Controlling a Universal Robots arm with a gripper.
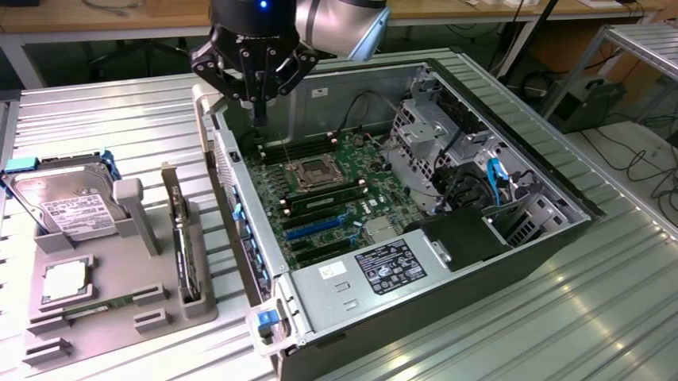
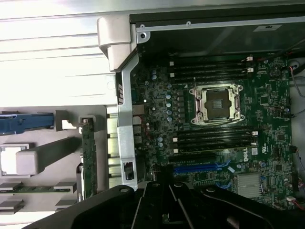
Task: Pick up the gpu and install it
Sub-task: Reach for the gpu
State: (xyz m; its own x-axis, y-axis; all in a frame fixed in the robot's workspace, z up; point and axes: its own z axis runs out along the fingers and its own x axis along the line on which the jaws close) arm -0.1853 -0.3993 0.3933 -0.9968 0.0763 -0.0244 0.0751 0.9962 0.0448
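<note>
one closed, empty end effector [image 1: 257,119] above the open case [image 1: 350,91], gpu [image 1: 183,250] well apart in gray holder [image 1: 117,302]

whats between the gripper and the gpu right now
In the exterior view, the case's metal wall stands between the gripper and the gpu.

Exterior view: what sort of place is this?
Probably a robotics lab workbench for PC assembly: an open computer case lies on a ribbed metal table, and a grey parts tray holds the gpu and a hard drive.
</note>
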